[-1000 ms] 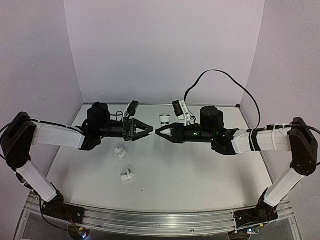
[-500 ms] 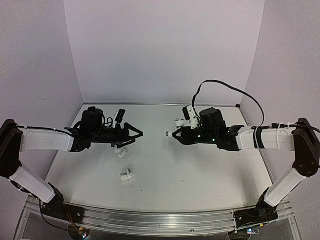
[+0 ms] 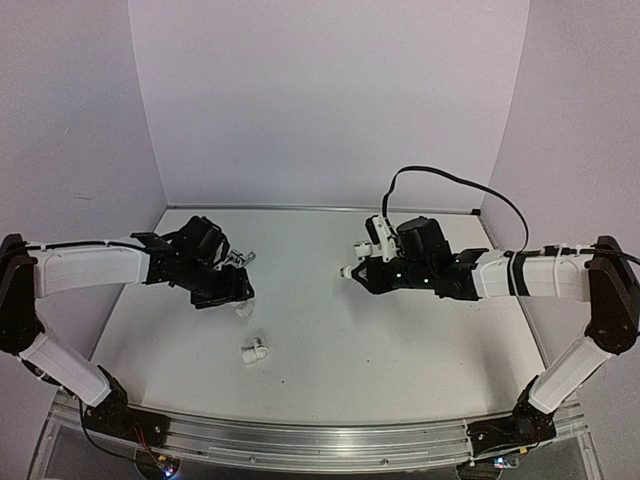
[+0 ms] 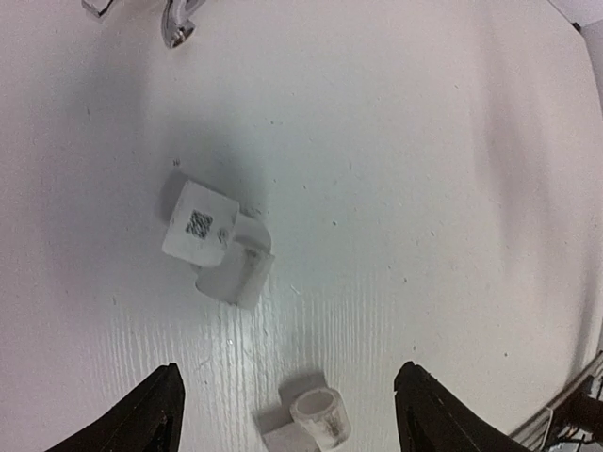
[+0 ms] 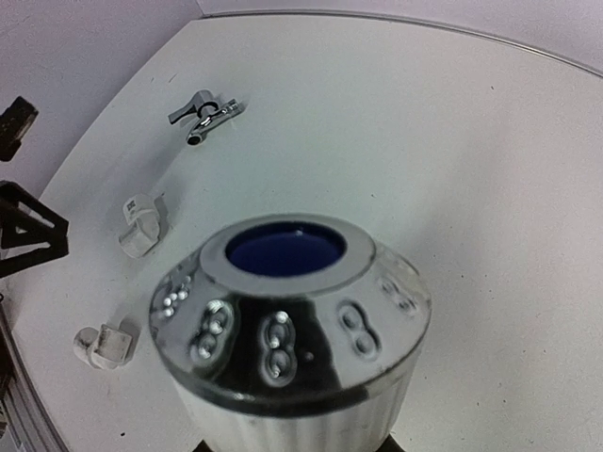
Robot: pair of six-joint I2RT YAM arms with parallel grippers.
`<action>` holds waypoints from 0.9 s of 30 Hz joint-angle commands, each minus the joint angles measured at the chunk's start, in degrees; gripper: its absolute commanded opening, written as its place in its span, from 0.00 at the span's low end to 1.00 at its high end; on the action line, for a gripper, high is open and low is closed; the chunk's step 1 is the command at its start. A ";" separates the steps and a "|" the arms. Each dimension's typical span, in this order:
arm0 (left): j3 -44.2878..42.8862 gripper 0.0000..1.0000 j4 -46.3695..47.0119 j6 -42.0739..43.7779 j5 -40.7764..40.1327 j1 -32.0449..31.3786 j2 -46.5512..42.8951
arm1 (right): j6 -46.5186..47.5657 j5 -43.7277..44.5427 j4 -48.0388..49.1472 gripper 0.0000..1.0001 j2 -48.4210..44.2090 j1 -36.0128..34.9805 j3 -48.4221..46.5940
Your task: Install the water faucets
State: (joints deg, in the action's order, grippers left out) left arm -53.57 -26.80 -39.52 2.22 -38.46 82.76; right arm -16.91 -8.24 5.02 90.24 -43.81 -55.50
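While the collared white fitting (image 4: pixel 314 419) lay on the table (image 4: pixel 452 188) between the wide-spread fingers of the left gripper (image 4: pixel 287 372), touching neither, the labelled white fitting (image 4: pixel 212 243) lay just beyond. The silver metal faucet piece (image 4: pixel 177 26) was cut off at the top edge. The right gripper (image 3: pixel 350 272) pinched a chrome-capped white fitting (image 5: pixel 287 320), which hid its fingers from the wrist camera.

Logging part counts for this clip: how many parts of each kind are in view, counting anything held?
White plastic fittings on the table: 2
Silver metal faucet piece: 1
Chrome-capped part in the right end effector: 1
Total: 4
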 commanded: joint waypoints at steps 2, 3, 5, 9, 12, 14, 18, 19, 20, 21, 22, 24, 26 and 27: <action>-8.63 0.80 -4.95 2.78 -3.32 1.21 6.87 | -0.01 -2.31 1.49 0.00 -0.17 -0.49 -2.32; -9.44 0.80 -4.93 3.92 -2.30 0.96 7.45 | -0.19 -2.41 1.49 0.00 -0.44 -0.48 -2.10; -9.79 0.80 -5.01 6.18 -0.32 -0.57 7.59 | -0.49 -2.45 1.49 0.00 -0.89 -0.51 -1.50; -6.77 0.82 -5.19 7.69 0.19 -4.68 4.89 | -0.16 -2.57 1.51 0.00 -1.20 -0.54 -1.11; -3.67 0.85 -5.31 8.02 0.21 -8.53 1.85 | 0.51 -3.06 1.49 0.00 -1.05 -0.55 -1.29; -2.17 0.86 -5.37 8.10 0.65 -11.10 0.57 | 1.20 -3.13 1.49 0.00 -0.77 -0.53 -1.63; -3.18 0.84 -6.26 7.19 0.04 -13.18 2.36 | 2.18 -2.65 1.17 0.00 -0.51 -0.55 -2.30; -4.89 0.82 -7.39 6.40 -1.42 -13.19 4.30 | 2.29 -2.51 1.05 0.00 -0.50 -0.52 -2.53; -6.38 0.82 -9.20 5.37 -3.02 -13.18 5.84 | 2.31 -2.61 0.86 0.00 -0.54 -0.54 -2.78; -8.19 0.80 -11.35 4.42 -4.43 -13.15 8.14 | 2.33 -2.96 0.57 0.00 -0.64 -0.53 -3.02; -9.80 0.79 -13.01 3.65 -5.09 -13.17 10.29 | 2.32 -3.17 0.27 0.00 -0.79 -0.52 -3.14; -11.53 0.77 -14.43 2.26 -5.29 -13.18 13.89 | 2.09 -3.45 -0.05 0.00 -1.35 -0.60 -3.06; -12.29 0.75 -14.71 1.28 -4.66 -13.17 16.29 | 1.81 -3.57 -0.10 0.00 -1.74 -0.57 -2.69; -12.76 0.74 -14.72 1.18 -3.91 -13.19 17.16 | 1.58 -3.65 -0.10 0.00 -1.86 -0.57 -2.51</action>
State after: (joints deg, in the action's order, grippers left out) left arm -63.26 -37.52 -35.82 -0.60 -51.80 96.29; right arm -15.46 -11.26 4.20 90.24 -44.07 -55.88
